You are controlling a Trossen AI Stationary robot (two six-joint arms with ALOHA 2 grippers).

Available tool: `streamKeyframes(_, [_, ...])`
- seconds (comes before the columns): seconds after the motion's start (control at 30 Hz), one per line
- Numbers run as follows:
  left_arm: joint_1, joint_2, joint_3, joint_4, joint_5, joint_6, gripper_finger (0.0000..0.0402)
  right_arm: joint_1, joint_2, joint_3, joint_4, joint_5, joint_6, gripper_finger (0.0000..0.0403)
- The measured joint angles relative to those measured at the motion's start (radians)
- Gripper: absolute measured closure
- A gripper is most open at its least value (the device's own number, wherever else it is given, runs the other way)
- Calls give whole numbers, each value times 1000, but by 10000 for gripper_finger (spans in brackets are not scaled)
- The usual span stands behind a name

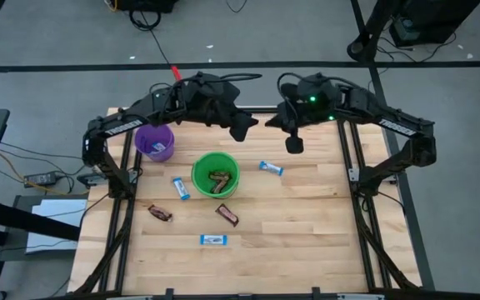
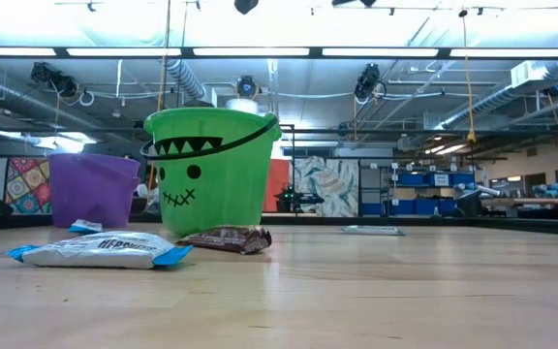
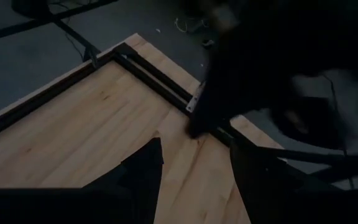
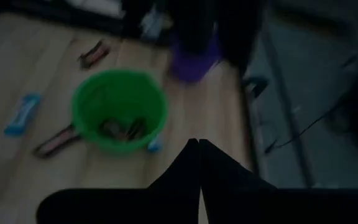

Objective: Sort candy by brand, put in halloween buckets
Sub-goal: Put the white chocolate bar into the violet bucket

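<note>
up at the table's far edge, behind the green bucket (image 1: 215, 173), both arms hang above the wood: left gripper (image 1: 242, 127) with its fingers spread apart, right gripper (image 1: 295, 144) with fingers pressed together, holding nothing. green bucket sits mid-table with dark brown bars (image 1: 217, 181) inside. purple bucket (image 1: 154, 142) stands just beyond it toward the left arm, something blue-and-white inside. loose candy rings the green bucket: a blue-and-white bar (image 1: 180, 188) just beside it on the left arm's side, another (image 1: 271, 168) near its right-arm side, a brown bar (image 1: 227, 215) close on the near side, a brown one (image 1: 160, 213) farther off, a blue-and-white bar (image 1: 213, 240) nearest the front edge
</note>
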Motion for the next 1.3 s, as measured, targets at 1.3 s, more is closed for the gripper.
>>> streamKeyframes(1.3, [-35,-1,0,-37,103,118,209,-90,22,-828,430,-244,219,287])
